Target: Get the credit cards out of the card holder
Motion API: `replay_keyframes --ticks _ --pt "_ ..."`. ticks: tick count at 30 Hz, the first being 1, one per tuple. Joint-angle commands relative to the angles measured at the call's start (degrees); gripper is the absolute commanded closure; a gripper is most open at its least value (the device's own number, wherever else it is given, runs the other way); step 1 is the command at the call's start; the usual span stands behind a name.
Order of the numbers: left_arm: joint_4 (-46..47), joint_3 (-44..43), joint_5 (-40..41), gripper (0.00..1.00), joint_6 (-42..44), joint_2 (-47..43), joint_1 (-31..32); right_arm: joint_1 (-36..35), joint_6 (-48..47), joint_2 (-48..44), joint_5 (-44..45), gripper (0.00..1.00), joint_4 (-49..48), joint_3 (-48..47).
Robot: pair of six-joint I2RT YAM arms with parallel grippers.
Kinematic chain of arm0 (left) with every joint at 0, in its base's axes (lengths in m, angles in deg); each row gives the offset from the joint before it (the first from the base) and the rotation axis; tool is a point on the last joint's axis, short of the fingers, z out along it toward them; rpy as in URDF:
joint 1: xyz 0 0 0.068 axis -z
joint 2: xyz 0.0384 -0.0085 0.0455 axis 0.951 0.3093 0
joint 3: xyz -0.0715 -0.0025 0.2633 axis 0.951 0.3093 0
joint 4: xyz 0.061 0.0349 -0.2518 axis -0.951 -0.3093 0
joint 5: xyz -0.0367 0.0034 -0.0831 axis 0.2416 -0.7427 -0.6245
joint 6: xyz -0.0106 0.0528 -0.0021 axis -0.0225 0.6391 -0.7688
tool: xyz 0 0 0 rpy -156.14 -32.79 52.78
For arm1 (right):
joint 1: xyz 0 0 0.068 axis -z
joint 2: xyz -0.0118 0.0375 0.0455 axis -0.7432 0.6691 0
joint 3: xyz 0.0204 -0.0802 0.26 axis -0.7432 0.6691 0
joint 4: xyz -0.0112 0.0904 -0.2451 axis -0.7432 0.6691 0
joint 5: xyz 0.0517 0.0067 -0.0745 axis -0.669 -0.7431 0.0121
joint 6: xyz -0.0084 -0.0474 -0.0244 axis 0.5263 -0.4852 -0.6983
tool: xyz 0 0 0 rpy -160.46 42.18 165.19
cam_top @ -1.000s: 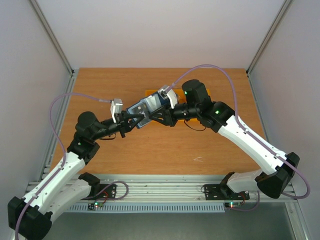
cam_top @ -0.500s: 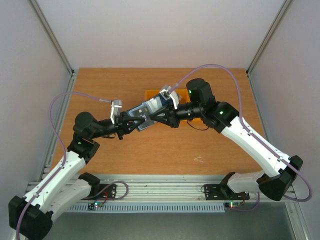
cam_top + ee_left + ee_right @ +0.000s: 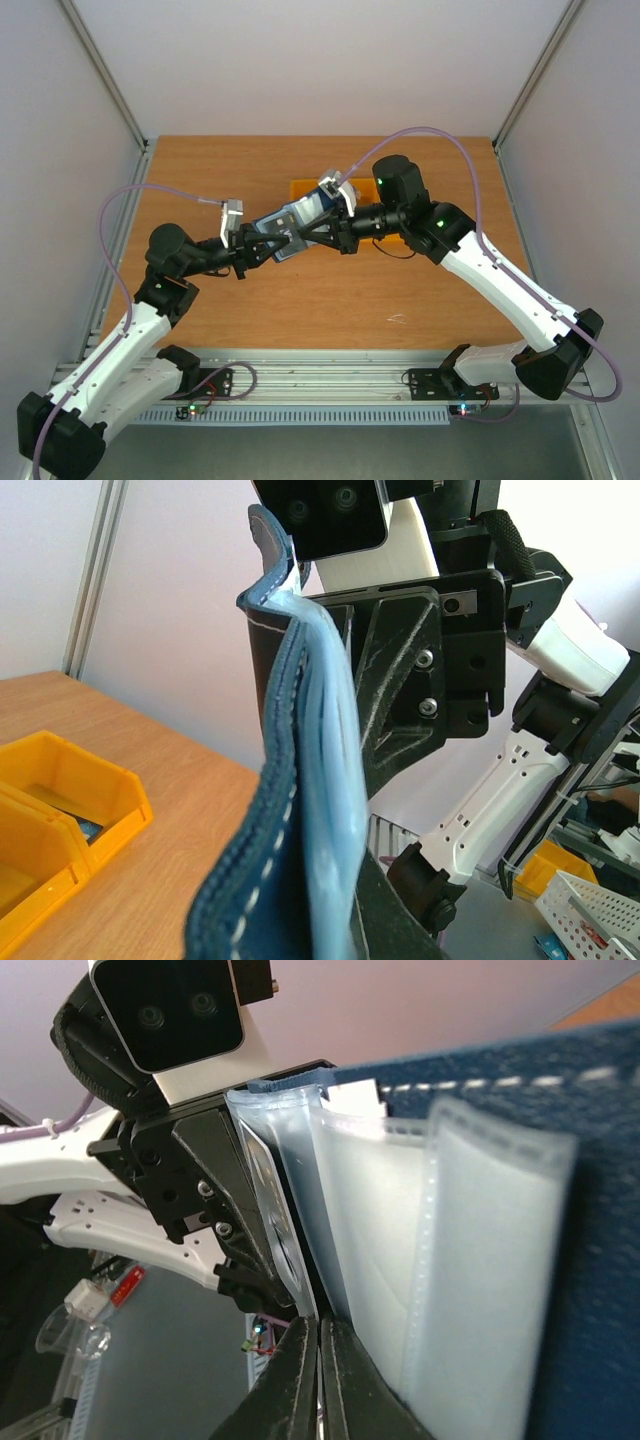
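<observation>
The dark navy card holder point(image 3: 288, 218) hangs open above the middle of the table, between both arms. My left gripper point(image 3: 262, 247) is shut on its lower end; in the left wrist view the holder point(image 3: 290, 780) stands edge-on, filling the space between the fingers. In the right wrist view its clear sleeves point(image 3: 380, 1230) fan out from the navy cover point(image 3: 590, 1210). My right gripper point(image 3: 319, 1345) is shut on the bottom edge of the outermost leaf point(image 3: 265, 1190), thin, grey and dark-marked. It looks like a credit card in its sleeve, though I cannot tell card from sleeve. The other credit cards are hidden.
An orange bin point(image 3: 300, 188) sits on the table just behind the holder, and part of another point(image 3: 388, 240) shows under the right arm. The left wrist view has orange bins point(image 3: 60, 810) low at the left. White walls close in the table's sides and back.
My right gripper's jaws have closed onto the leaf's edge. Both arms have shifted only slightly, and the holder stays in the same place.
</observation>
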State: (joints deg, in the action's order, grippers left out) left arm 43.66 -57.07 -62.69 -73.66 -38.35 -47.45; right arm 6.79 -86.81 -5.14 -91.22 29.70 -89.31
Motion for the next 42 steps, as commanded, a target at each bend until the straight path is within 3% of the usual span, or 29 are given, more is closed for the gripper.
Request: replay_keyframes --ticks 1,6,10,22,34,38,42 --pt "5.1 -1.6 -3.5 1.0 0.8 0.3 1.1 -2.3 -0.1 2.4 -2.2 0.99 -3.5 -0.3" --pt "4.9 -1.7 -3.1 1.0 1.0 0.3 1.1 -2.2 -0.4 0.0 -3.0 0.99 -5.5 1.4" --pt "5.1 -1.5 -3.3 0.82 1.1 0.1 1.1 -0.7 0.3 -2.8 -1.2 0.99 -7.3 4.0" --pt "5.3 -1.3 -3.3 0.78 0.8 -0.2 1.1 1.6 -0.3 -6.5 1.7 0.99 -4.6 5.2" --pt "4.6 -1.4 -2.7 0.85 0.8 -0.2 1.1 2.0 -3.9 -7.2 3.5 0.99 2.7 2.1" --pt "4.3 -1.4 -2.4 0.75 0.9 -0.3 1.1 2.0 -4.8 -7.8 4.5 0.99 4.3 1.8" --pt "4.2 -1.4 -2.5 0.77 0.9 -0.2 1.1 2.1 -4.5 -8.0 3.1 0.99 4.2 1.7"
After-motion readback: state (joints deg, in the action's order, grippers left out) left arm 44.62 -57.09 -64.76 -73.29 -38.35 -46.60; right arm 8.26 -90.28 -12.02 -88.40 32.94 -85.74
